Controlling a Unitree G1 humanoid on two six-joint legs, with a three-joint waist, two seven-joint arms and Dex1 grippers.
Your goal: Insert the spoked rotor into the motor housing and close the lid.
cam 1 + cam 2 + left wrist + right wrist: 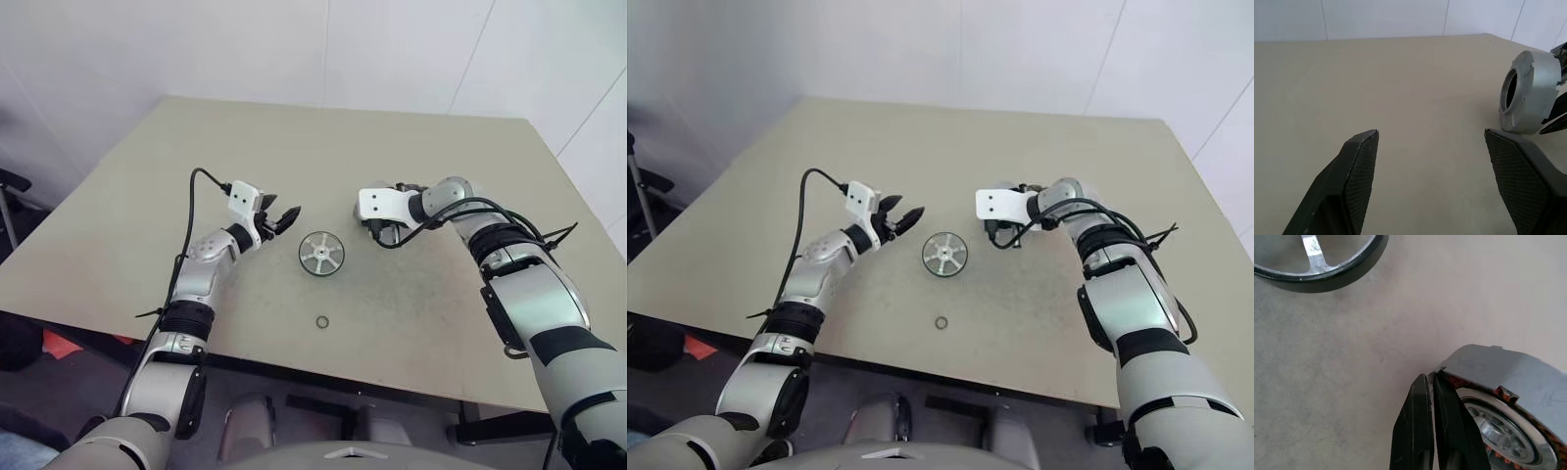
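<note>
The right gripper (1431,396) has its 2 fingers pressed together on the wall of the motor housing (1527,93), which it holds lifted just above the bench (411,176), tilted so that its open side turns away from the left gripper (284,217). Inside the housing, the right wrist view shows a silver ring and orange-brown windings, but no rotor. The left gripper stands wide open and empty, pointing level across the bench toward the housing.

The spoked rotor (321,253) lies flat on the bench between the 2 grippers, touched by neither. A small dark ring (321,321) lies apart, nearer the front edge. A lid I cannot identify with certainty.

I judge the task to be at the start: the housing is presented, the rotor not yet taken. The next move probably asks the right gripper to set the housing down, open side up; the rotor then has to come square to the housing mouth.
</note>
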